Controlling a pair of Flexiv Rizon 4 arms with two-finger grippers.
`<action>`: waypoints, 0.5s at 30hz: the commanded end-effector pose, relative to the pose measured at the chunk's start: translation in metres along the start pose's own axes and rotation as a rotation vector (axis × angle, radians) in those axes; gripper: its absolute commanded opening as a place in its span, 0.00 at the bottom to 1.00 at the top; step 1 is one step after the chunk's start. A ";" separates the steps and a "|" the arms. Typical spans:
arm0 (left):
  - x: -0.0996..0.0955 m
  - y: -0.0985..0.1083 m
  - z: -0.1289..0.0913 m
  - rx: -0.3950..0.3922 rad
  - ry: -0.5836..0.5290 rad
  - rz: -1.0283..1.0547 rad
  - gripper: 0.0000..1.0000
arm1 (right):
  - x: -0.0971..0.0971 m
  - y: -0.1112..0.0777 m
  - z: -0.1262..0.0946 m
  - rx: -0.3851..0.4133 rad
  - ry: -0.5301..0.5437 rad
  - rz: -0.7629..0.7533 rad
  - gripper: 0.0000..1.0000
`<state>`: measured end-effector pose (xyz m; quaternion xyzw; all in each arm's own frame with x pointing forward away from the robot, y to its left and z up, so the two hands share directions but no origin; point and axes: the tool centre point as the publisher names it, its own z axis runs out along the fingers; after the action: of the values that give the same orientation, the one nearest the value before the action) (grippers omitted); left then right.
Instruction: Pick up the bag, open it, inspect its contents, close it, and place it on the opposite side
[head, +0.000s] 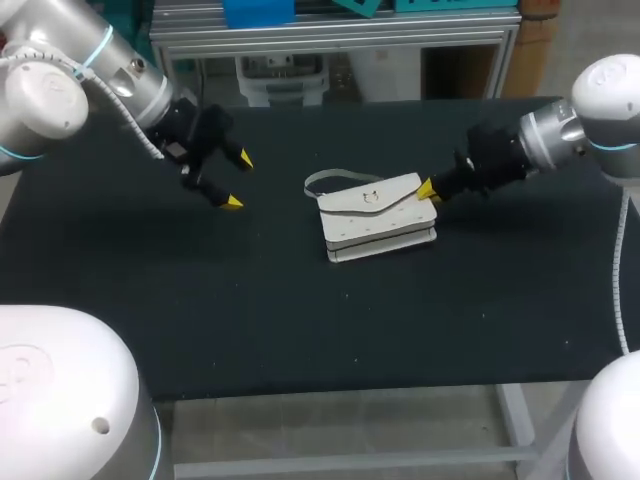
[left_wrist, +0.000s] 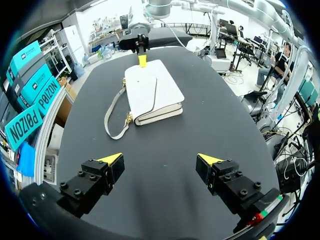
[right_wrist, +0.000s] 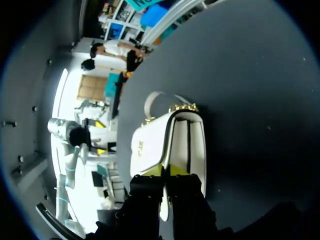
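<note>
A white handbag (head: 378, 215) lies flat near the middle of the counter (head: 300, 320), a wide, matte black surface dotted with a few pale specks. Its pale strap (head: 325, 180) loops out on the dark top at the end towards the left arm. The right tool (head: 428, 188) sits at the bag's other end, its yellow tips drawn close and clamped on the edge of the flap (right_wrist: 150, 145). The left tool (head: 238, 181) hangs over bare counter, well apart from the bag, its fingers spread wide and holding nothing.
</note>
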<state>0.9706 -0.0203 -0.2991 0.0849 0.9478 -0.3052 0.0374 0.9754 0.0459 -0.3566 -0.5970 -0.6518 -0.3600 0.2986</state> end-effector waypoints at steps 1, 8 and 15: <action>0.000 0.001 0.001 0.002 -0.003 0.001 1.00 | 0.005 -0.007 0.007 -0.195 -0.059 0.000 0.00; 0.000 0.001 0.001 0.002 -0.003 0.001 1.00 | 0.009 -0.010 0.011 -0.209 -0.062 0.007 0.00; 0.000 0.001 0.001 0.002 -0.003 0.001 1.00 | 0.009 -0.010 0.011 -0.209 -0.062 0.007 0.00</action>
<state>0.9706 -0.0202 -0.2992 0.0848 0.9478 -0.3051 0.0374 0.9692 0.0595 -0.3576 -0.6314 -0.6278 -0.3904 0.2341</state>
